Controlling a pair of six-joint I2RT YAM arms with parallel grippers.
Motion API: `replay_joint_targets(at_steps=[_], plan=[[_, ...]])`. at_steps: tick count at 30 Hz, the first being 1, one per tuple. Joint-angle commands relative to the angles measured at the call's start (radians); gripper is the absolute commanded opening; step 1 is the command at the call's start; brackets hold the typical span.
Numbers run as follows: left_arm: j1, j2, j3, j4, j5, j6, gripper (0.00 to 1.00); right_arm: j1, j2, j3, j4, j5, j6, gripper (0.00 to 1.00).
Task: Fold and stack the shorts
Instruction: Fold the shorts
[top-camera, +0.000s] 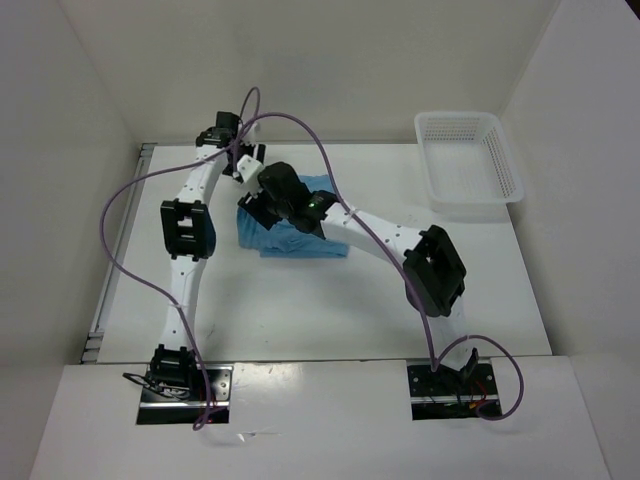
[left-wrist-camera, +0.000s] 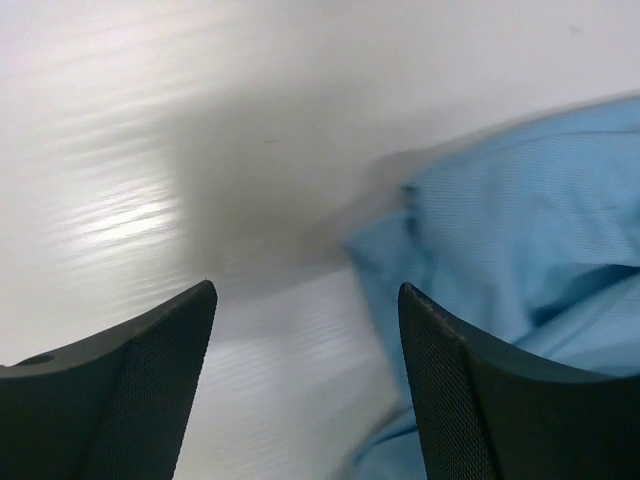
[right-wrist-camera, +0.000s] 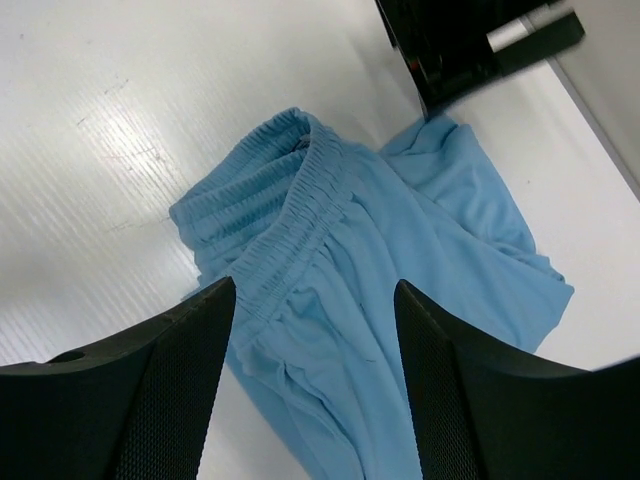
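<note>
The light sky-blue shorts (top-camera: 300, 240) lie crumpled on the white table, left of centre. In the right wrist view the shorts (right-wrist-camera: 400, 230) show their gathered elastic waistband toward the left. My right gripper (right-wrist-camera: 315, 283) is open and hovers well above the shorts near the waistband, holding nothing; from above it (top-camera: 257, 208) sits over their left edge. My left gripper (left-wrist-camera: 307, 290) is open and empty over bare table, with the edge of the shorts (left-wrist-camera: 520, 200) at its right finger. From above it (top-camera: 247, 168) is just behind the shorts. The drawstring is not visible.
A white plastic mesh basket (top-camera: 468, 165) stands at the back right of the table. White walls close the table in at the back and on both sides. The left arm's purple cable (top-camera: 130, 190) loops over the left side.
</note>
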Motion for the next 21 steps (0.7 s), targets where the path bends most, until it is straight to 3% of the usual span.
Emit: replay_joint_targets(at_steps=[1, 4, 7, 10, 13, 16, 21], plan=[[0.059, -0.087, 0.048, 0.007, -0.047, 0.003, 0.81, 0.008, -0.099, 0.002, 0.011, 0.01, -0.031, 0.7], [0.105, -0.165, 0.034, -0.005, -0.027, 0.003, 0.81, -0.018, -0.161, -0.124, 0.023, 0.054, -0.04, 0.67], [0.105, -0.309, -0.078, -0.047, 0.009, 0.003, 0.81, -0.067, -0.263, -0.287, 0.033, 0.068, -0.066, 0.66], [0.039, -0.49, -0.357, -0.047, 0.084, 0.003, 0.74, -0.129, -0.305, -0.423, 0.052, 0.059, -0.076, 0.66], [-0.051, -0.591, -0.647, -0.058, 0.073, 0.003, 0.71, -0.179, -0.317, -0.508, 0.062, 0.034, -0.085, 0.69], [-0.097, -0.601, -0.808, -0.07, 0.04, 0.003, 0.74, -0.212, -0.317, -0.54, 0.053, -0.024, -0.071, 0.73], [-0.097, -0.544, -0.805, -0.07, 0.074, 0.003, 0.76, -0.25, -0.287, -0.572, 0.053, -0.081, -0.01, 0.76]])
